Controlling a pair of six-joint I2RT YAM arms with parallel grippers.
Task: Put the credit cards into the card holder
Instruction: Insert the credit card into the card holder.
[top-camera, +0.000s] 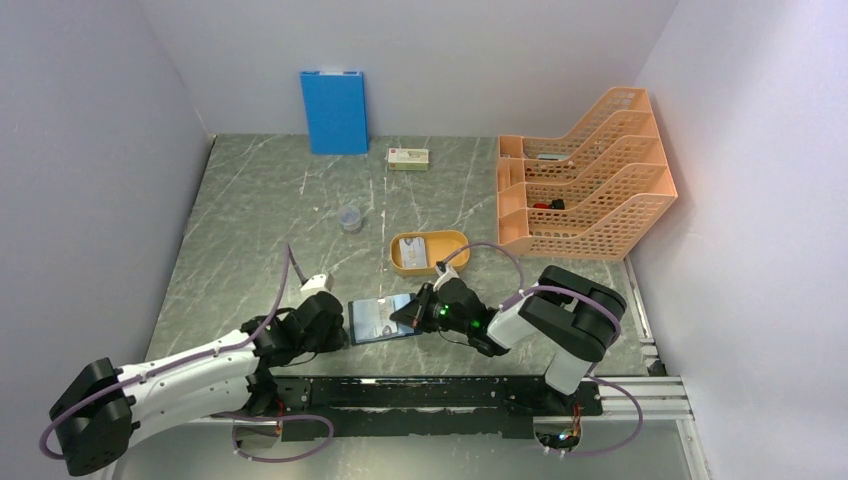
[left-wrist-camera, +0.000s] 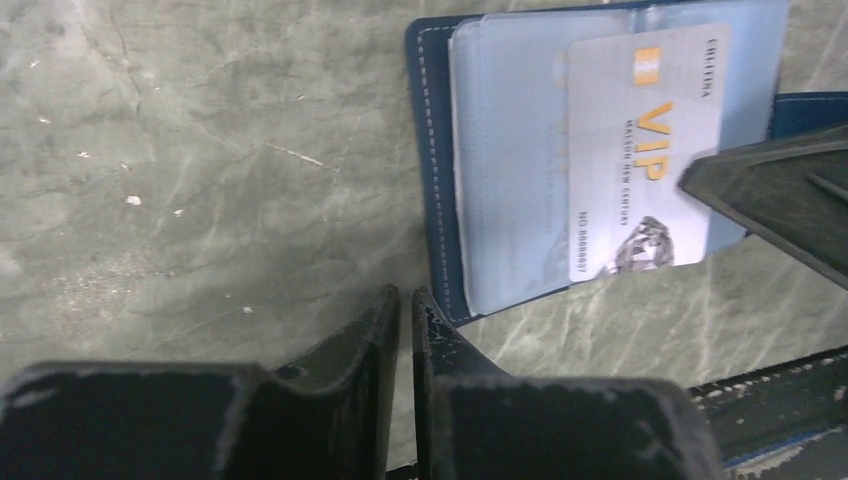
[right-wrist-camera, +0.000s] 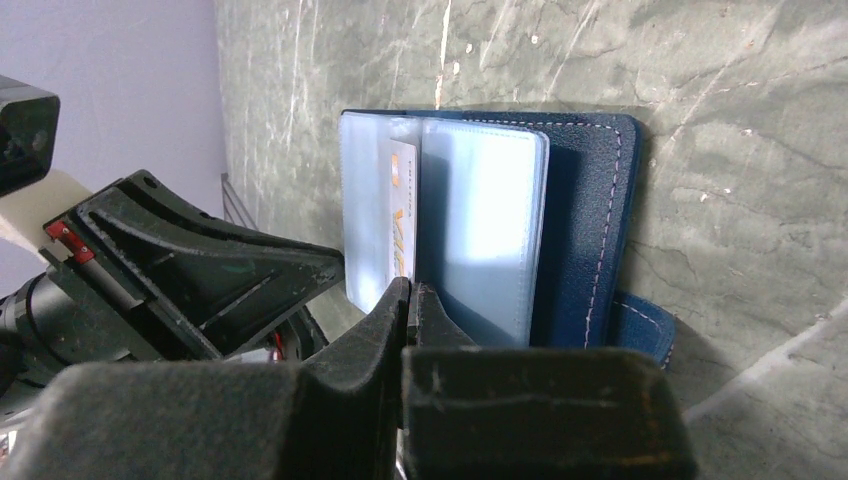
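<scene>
Grey-green veined marble tabletop (top-camera: 260, 220), white walls around. Near the front edge, stitched navy card holder (left-wrist-camera: 438, 200) lying open, glossy clear sleeves up. Silver VIP credit card (left-wrist-camera: 645, 150) between sleeve pages, pinched edgewise by closed right gripper (right-wrist-camera: 408, 298). Left gripper (left-wrist-camera: 405, 320) narrowed to a slit, empty, just beside the holder. Only from above: second card (top-camera: 415, 248) in orange oval tray (top-camera: 460, 238).

Both arms were crowded around the open card holder (top-camera: 382, 320) near the front of the bench (top-camera: 250, 220): left gripper (top-camera: 343, 326) at its left edge, right gripper (top-camera: 410, 316) at its right. One credit card (top-camera: 412, 248) sat in the orange tray (top-camera: 455, 245) just behind.
</scene>
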